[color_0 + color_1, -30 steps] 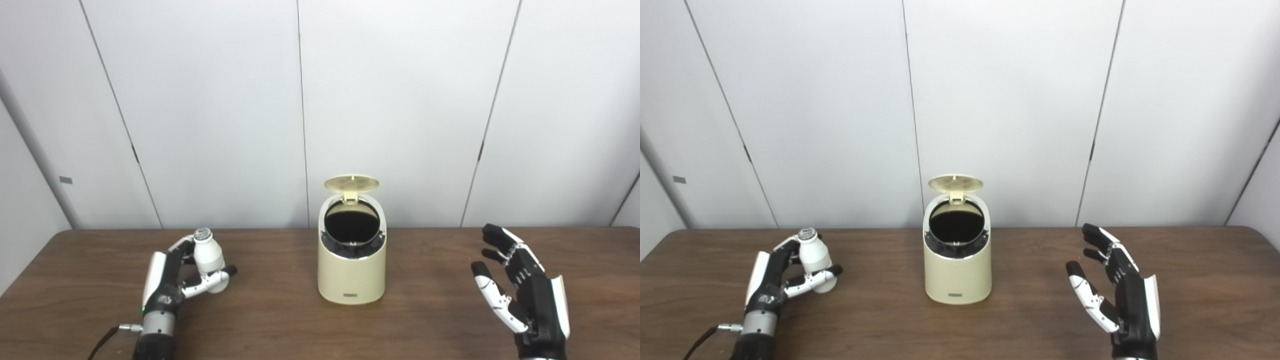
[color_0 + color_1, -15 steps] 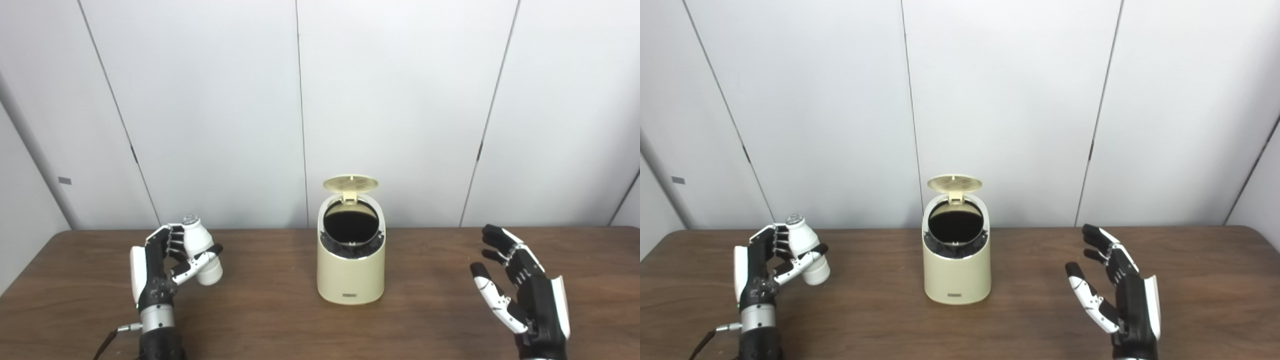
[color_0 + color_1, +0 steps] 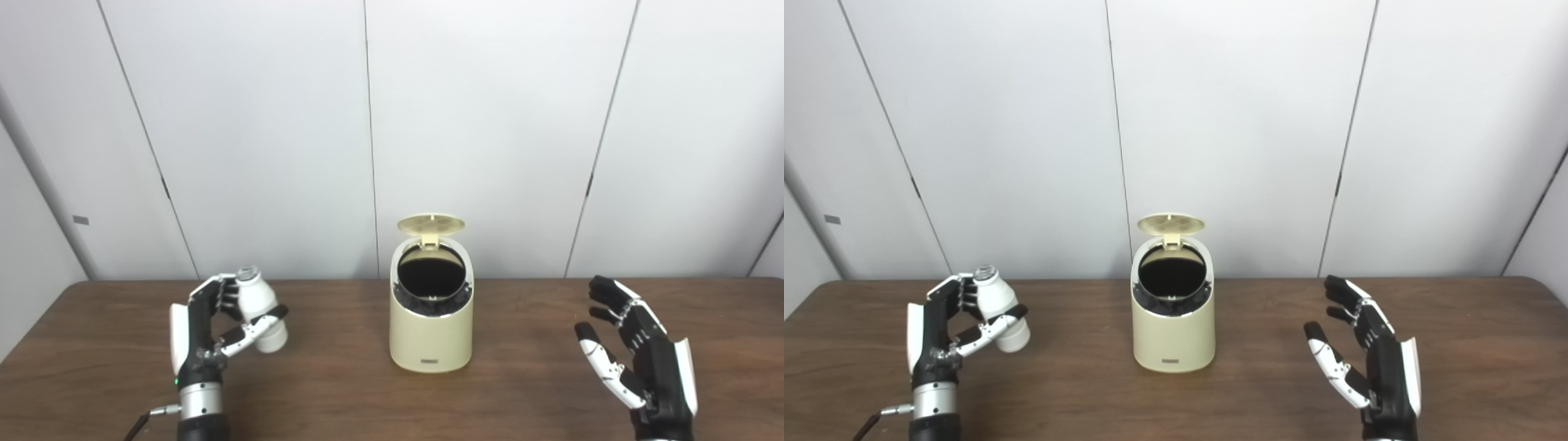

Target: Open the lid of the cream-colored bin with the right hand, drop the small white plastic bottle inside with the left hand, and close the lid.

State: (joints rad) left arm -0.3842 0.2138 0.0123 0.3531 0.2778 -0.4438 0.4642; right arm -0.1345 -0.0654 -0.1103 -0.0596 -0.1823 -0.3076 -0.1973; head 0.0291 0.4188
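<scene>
bin (image 3: 430, 343) interior dark, contents unseen

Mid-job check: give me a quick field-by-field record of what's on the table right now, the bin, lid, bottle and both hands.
bin: cream bin upright mid-table, dark opening showing
lid: lid flipped up at the back, open
bottle: small white bottle in the left hand, tilted, left of the bin, not yet over it
left hand: left hand shut on the bottle
right hand: right hand open, fingers spread, right of the bin, touching nothing
table: brown wooden table
step left: drop bottle in, close lid
</scene>
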